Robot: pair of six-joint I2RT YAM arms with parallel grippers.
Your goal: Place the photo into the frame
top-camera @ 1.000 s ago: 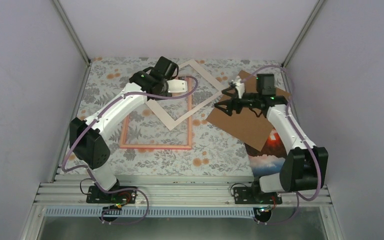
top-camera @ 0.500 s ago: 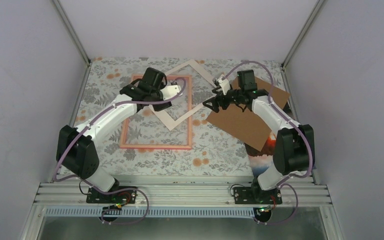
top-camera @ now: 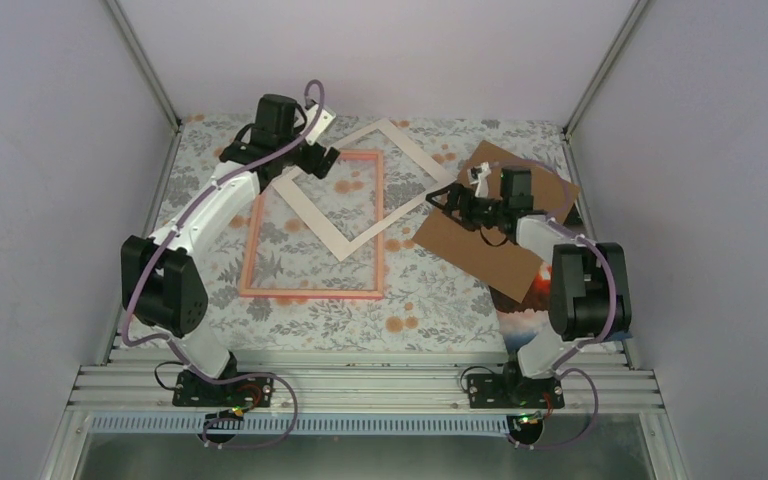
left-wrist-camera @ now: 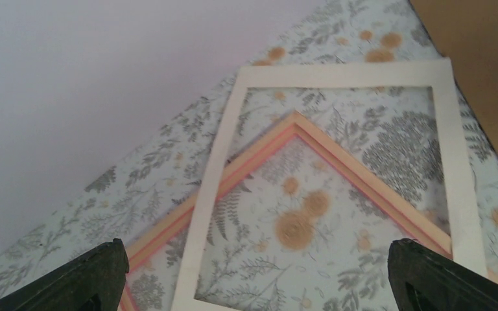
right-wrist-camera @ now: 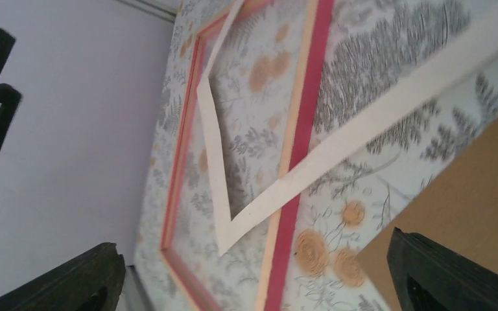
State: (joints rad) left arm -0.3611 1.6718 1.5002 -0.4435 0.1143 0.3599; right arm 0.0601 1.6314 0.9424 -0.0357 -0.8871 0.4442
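Observation:
The pink frame [top-camera: 310,294] lies flat left of centre, its rails also in the left wrist view [left-wrist-camera: 363,181] and the right wrist view [right-wrist-camera: 301,155]. The photo [top-camera: 540,296] shows only as a strip of red-orange, pale cloud and blue poking out from under the brown backing board [top-camera: 480,245] at the front right. My left gripper [top-camera: 282,160] hovers open over the frame's far left corner, nothing between its fingers [left-wrist-camera: 256,275]. My right gripper [top-camera: 463,213] stands open and empty above the board's left edge [right-wrist-camera: 253,278].
A white border mat [top-camera: 398,221] lies skewed across the frame's far right part, overlapping its rails [left-wrist-camera: 457,168] [right-wrist-camera: 376,123]. The brown board [right-wrist-camera: 473,214] covers the right side of the floral cloth. Enclosure walls stand close at the back, left and right.
My left gripper went from shut to open and drew back and left off the mat. The right arm moved down, its gripper sinking lower over the board's edge.

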